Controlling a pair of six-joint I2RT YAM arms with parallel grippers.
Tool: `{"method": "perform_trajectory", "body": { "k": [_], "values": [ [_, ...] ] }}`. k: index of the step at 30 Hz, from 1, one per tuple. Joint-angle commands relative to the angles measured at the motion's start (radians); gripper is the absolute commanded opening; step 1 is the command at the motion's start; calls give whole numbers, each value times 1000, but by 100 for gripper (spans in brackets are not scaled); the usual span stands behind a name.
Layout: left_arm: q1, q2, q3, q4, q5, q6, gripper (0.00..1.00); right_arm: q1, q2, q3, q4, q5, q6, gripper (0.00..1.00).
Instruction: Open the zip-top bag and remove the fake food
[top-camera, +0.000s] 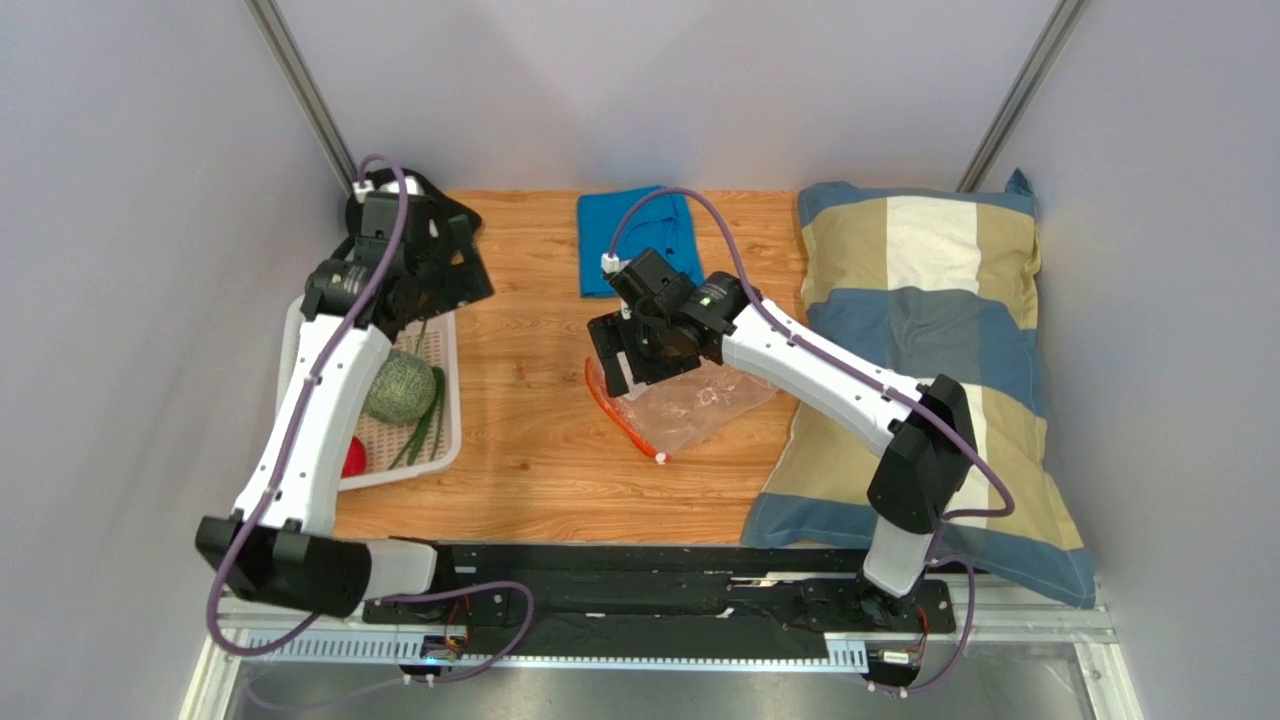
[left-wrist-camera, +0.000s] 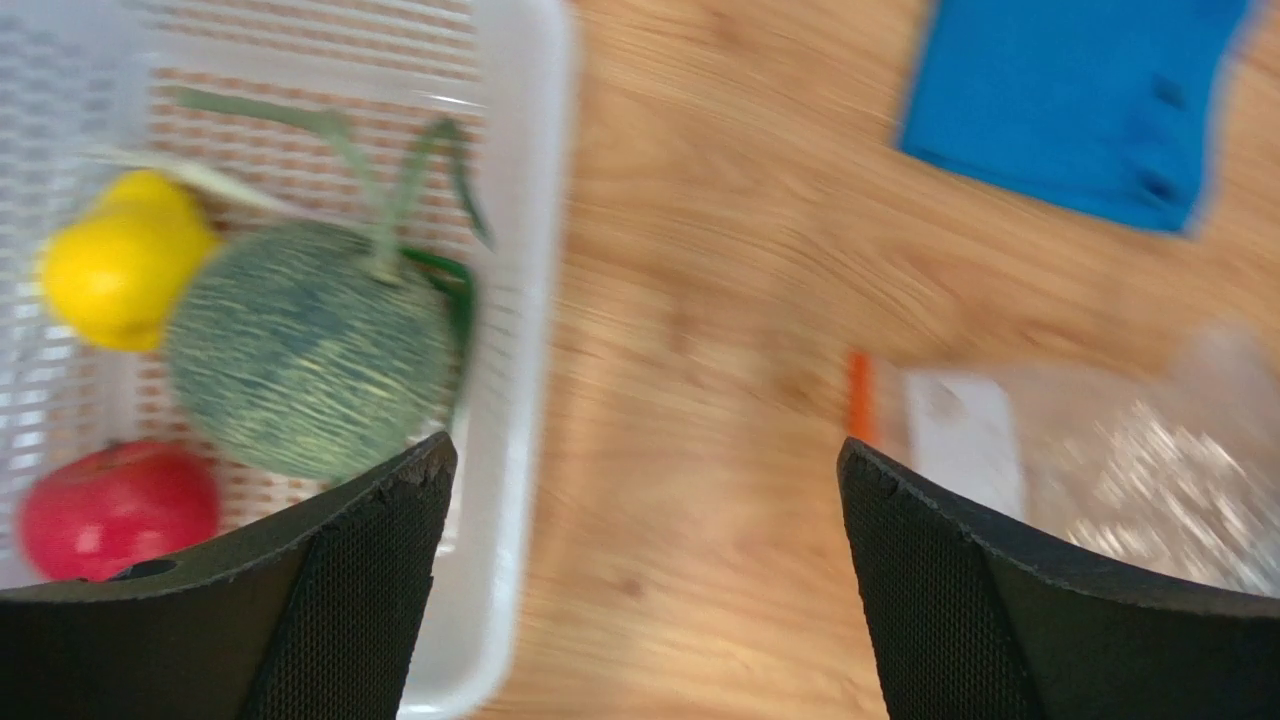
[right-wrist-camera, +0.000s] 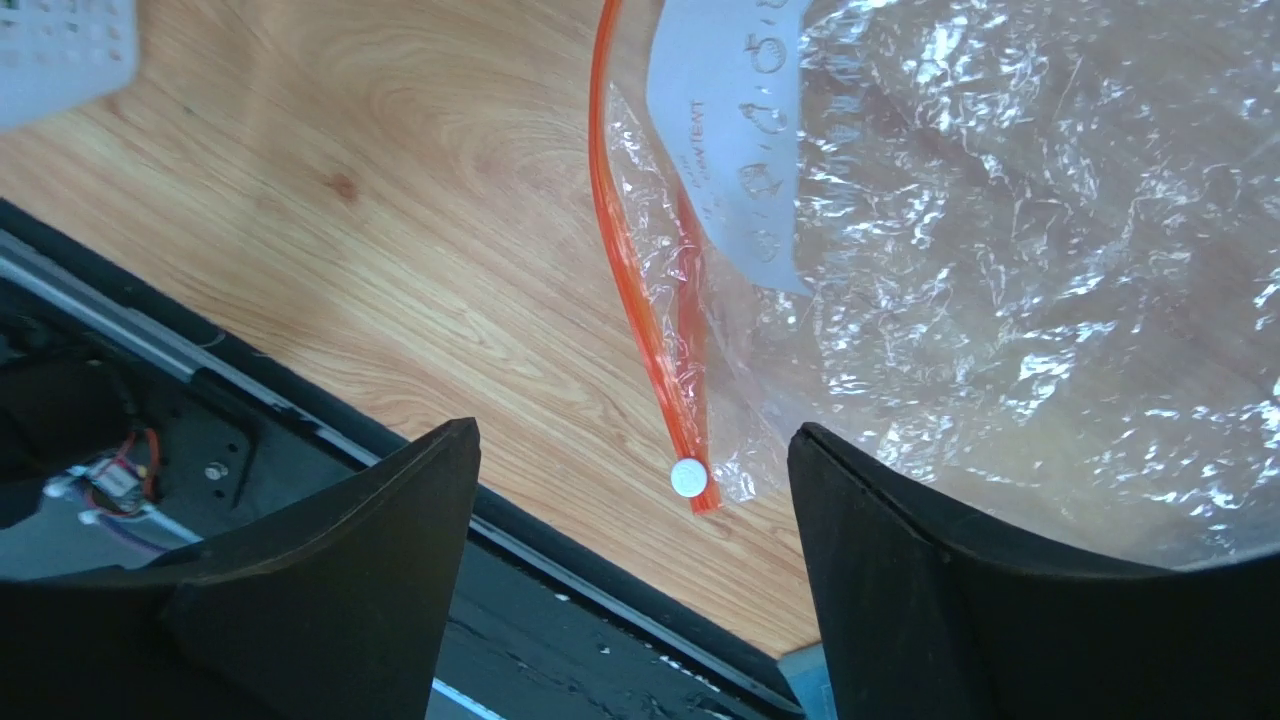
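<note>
The zip-top bag (top-camera: 699, 402), centred on the surface (top-camera: 526, 450) beneath the spread right pincer (right-wrist-camera: 631, 435), looks light, limp and slippery, so grip its stiffer orange zip strip (right-wrist-camera: 639, 270); the fake food (left-wrist-camera: 308, 348) sits in the left-edge basket (left-wrist-camera: 526, 225) below the spread left pincer (left-wrist-camera: 646, 444).

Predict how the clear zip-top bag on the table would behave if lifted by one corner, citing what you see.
The zip-top bag would probably sag and fold rather than hold shape, since its thin film is crinkled all over. It is likely very light: nothing shows inside the clear film. The glossy plastic may slip when pinched; the orange zip strip looks a firmer hold.
</note>
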Motion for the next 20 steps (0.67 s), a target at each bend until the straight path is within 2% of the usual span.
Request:
{"method": "perform_trajectory", "body": {
  "k": [1,3,5,6,8,9,13,15,18,20],
  "values": [
    [-185,-134,20,-91,169,-140,99,-6,-94,53,-9,-42,39,80],
    [-300,-180,-5,-62,170,-151,99,-8,-178,-16,-13,-17,32,81],
    [-377,-243,-36,18,187,-162,99,-25,-327,-79,16,65,38,90],
    [-435,-263,-74,50,202,-167,99,-38,-376,-162,33,79,47,92],
    [-487,-318,-114,160,223,-176,99,-80,-520,-243,79,148,109,92],
    [-519,-335,-150,193,247,-174,99,-86,-556,-300,82,185,127,95],
    [-537,-416,-214,384,296,-126,99,-88,-702,-394,92,307,174,100],
    [-537,-430,-223,414,321,-101,99,-89,-752,-420,93,325,226,100],
    [-538,-449,-242,474,368,-98,99,-89,-781,-452,107,314,266,100],
    [-537,-473,-250,524,380,-102,99,-88,-804,-451,148,268,236,100]
  ]
}}
